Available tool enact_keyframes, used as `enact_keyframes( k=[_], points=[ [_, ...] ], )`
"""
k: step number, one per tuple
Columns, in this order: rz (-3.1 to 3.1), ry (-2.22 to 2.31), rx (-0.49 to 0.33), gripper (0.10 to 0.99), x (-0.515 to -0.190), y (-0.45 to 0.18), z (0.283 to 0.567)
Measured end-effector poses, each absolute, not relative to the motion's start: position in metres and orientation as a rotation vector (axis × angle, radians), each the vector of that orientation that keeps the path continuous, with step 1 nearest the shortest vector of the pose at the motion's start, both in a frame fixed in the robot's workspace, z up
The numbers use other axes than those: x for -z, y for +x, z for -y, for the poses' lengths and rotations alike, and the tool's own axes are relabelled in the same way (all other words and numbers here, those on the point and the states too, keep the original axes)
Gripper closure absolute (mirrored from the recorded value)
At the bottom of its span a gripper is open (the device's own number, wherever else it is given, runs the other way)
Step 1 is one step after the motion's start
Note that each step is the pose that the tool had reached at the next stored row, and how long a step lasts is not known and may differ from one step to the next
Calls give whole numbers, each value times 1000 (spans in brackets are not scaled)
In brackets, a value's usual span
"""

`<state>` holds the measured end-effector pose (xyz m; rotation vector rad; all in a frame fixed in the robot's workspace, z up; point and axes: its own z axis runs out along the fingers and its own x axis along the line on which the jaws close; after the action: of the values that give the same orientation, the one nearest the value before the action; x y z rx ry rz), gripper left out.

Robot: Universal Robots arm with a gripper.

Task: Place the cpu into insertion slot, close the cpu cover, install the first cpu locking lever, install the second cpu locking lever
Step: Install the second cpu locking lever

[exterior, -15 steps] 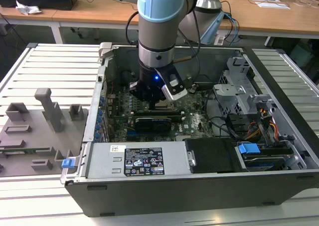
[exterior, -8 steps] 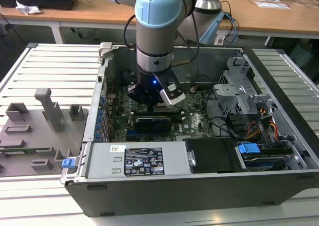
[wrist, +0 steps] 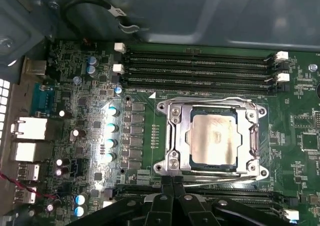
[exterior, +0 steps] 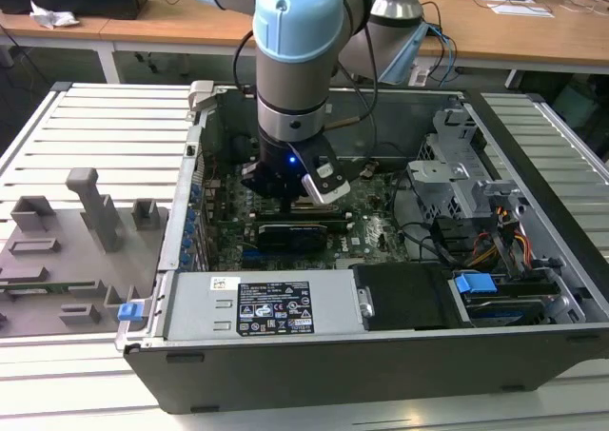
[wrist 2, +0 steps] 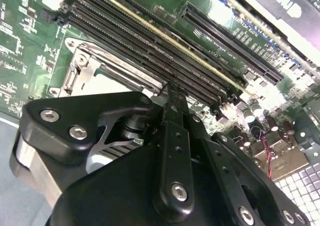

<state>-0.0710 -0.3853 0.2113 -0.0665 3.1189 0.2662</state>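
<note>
In the exterior view, going from left to right, a grey fixture tray (exterior: 76, 250) lies beside the open computer case (exterior: 381, 355), and the arm reaches down into the case with the gripper (exterior: 290, 201) low over the motherboard (exterior: 376, 226).

In the first wrist view the cpu (wrist: 213, 138) already sits in the insertion slot (wrist: 172, 136), its pale metal top showing through the cut-out of the cpu cover (wrist: 248, 117), which lies flat over it. The step in hand looks to be a locking lever (wrist: 212, 174) along the socket's near edge. To do it well, the tips should press the thin wire squarely and keep clear of the memory slots (wrist: 200, 66) on the far side.

The fingers (wrist: 172, 196) are drawn together, tips touching, holding nothing, just at the socket's near edge.
</note>
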Motion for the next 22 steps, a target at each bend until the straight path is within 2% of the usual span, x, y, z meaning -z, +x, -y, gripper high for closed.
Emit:
enact_keyframes(
  k=[22],
  points=[
    [-3101, -73, -398, 980, -199, -77, 389]
  ],
)
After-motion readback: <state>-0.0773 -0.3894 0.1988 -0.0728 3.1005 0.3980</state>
